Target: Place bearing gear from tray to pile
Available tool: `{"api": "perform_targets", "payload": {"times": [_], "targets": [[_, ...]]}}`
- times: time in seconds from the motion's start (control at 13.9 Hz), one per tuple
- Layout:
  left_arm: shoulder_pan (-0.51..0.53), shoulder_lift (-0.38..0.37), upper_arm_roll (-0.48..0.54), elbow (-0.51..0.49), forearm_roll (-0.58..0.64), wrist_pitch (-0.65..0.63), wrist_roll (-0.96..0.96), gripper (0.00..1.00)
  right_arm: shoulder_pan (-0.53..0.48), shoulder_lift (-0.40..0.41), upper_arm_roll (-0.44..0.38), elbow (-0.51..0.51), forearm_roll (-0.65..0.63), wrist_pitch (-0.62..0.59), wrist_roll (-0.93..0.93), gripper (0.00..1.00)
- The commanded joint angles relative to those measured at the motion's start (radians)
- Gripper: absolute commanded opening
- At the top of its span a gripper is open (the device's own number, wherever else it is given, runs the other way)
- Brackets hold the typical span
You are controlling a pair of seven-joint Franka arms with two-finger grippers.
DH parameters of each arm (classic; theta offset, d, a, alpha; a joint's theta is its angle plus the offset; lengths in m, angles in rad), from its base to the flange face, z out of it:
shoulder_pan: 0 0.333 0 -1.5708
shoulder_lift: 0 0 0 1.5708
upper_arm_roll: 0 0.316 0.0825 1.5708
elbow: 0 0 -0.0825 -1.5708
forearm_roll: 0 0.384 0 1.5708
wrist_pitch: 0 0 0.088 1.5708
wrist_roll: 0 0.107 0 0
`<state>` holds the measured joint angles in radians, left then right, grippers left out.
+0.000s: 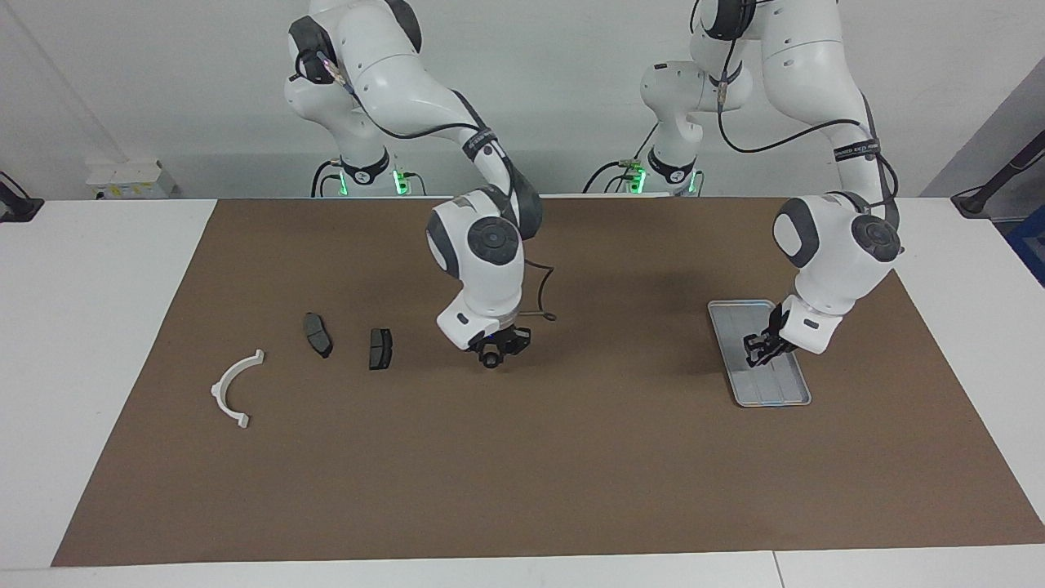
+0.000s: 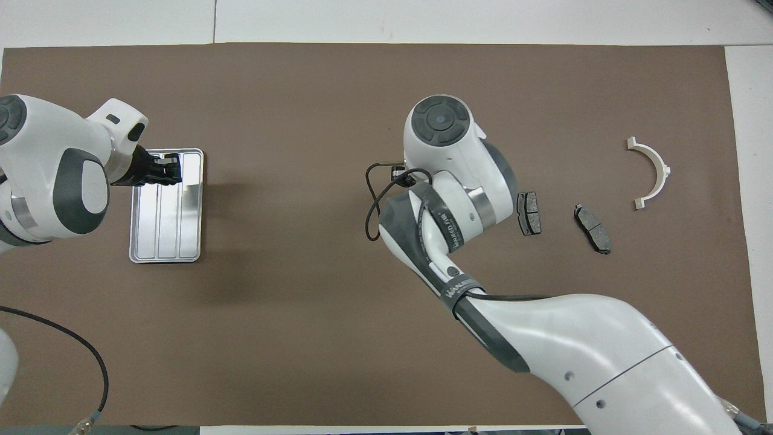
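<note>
A small dark round bearing gear [image 1: 490, 360] hangs just above the brown mat with my right gripper [image 1: 492, 352] shut on it. It is over the mat beside the nearer dark pad [image 1: 380, 348] of the pile. The pile also holds a second dark pad [image 1: 317, 334] and a white curved bracket [image 1: 233, 390]. In the overhead view the right wrist hides that gripper and the gear. The silver ribbed tray [image 1: 767, 394] lies toward the left arm's end. My left gripper [image 1: 758, 349] hovers shut over the tray [image 2: 163, 241], closed on something its fingers hide.
A brown mat [image 1: 522, 474] covers most of the white table. A loose black cable loop [image 2: 374, 205] hangs from the right wrist. In the overhead view the two pads [image 2: 529, 212] and the bracket [image 2: 652, 172] lie spread apart from one another.
</note>
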<state>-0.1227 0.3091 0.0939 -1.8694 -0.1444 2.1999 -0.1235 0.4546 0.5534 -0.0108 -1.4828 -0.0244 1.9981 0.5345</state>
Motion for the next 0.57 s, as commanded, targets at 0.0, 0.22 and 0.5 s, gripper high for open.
{"api": "perform_targets", "payload": {"times": [0.0,0.22,0.5], "targets": [[-0.082,-0.024,-0.008,0.053,-0.012,-0.093,-0.173,0.00,-0.126,-0.075,0.014,0.007,0.004,-0.064,-0.199,0.00],[-0.254,-0.010,-0.005,0.146,0.000,-0.167,-0.475,0.01,-0.298,-0.110,0.014,0.004,0.004,-0.114,-0.469,0.00],[-0.477,0.028,-0.006,0.182,0.078,-0.149,-0.795,0.01,-0.459,-0.136,0.012,-0.104,-0.002,-0.030,-0.685,0.00]]}}
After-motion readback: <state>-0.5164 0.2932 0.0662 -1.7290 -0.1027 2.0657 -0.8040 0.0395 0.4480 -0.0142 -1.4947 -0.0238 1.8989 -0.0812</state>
